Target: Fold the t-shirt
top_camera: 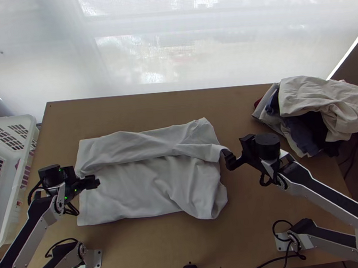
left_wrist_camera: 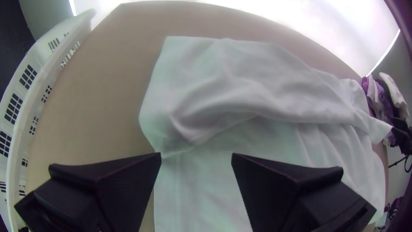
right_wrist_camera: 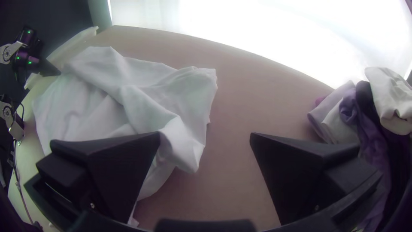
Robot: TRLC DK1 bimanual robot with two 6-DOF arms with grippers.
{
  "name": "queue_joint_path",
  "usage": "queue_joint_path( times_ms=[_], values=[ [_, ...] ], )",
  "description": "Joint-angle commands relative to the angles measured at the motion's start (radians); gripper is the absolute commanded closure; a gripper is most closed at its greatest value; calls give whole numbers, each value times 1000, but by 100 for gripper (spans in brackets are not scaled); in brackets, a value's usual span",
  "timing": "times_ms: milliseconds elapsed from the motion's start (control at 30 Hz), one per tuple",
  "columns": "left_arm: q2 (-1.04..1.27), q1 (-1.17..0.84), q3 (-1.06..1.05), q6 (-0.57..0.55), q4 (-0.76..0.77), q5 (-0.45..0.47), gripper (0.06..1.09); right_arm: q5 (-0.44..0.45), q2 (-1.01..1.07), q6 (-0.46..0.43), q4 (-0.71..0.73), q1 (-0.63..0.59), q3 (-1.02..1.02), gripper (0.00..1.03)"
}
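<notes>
In the top view the white t-shirt (top_camera: 138,182) lies on the table, its far part folded over toward the near side as a wrinkled band. Over the shirt's left edge is my left gripper (top_camera: 97,181); my right gripper (top_camera: 228,160) is beside its right edge, by the band's corner. The left wrist view has the left gripper (left_wrist_camera: 196,157) open above the shirt (left_wrist_camera: 201,189), close to the fold's end. In the right wrist view the right gripper (right_wrist_camera: 205,137) stands open, one finger over the shirt (right_wrist_camera: 167,99), with bare table between the fingers.
A white plastic basket (top_camera: 14,198) stands at the table's left edge. A heap of clothes (top_camera: 322,106), pale and dark, lies at the far right corner. Bare table (top_camera: 166,107) stretches beyond the shirt, with more on its near side.
</notes>
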Motion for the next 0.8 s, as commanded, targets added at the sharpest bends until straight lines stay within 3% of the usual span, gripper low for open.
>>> queue_joint_path(
  times_ms=[0, 233, 367, 533, 633, 767],
  values=[
    [-87, 19, 89, 75, -312, 67, 20, 4, -80, -19, -76, 1, 2, 4],
    [-107, 64, 149, 187, -576, 70, 18, 7, -264, -70, -219, -13, -25, 4],
    [-75, 104, 170, 222, -636, 56, 18, 7, -348, -71, -271, 6, -39, 4],
    [80, 72, 218, 252, -706, -93, 18, 10, -377, -68, -292, 38, -25, 5],
    [179, 85, 273, 257, -817, -93, 18, 11, -373, -76, -291, 43, -11, 5],
    [218, 81, 294, 269, -851, -93, 19, 13, -356, -84, -285, 61, 4, 5]
  ],
)
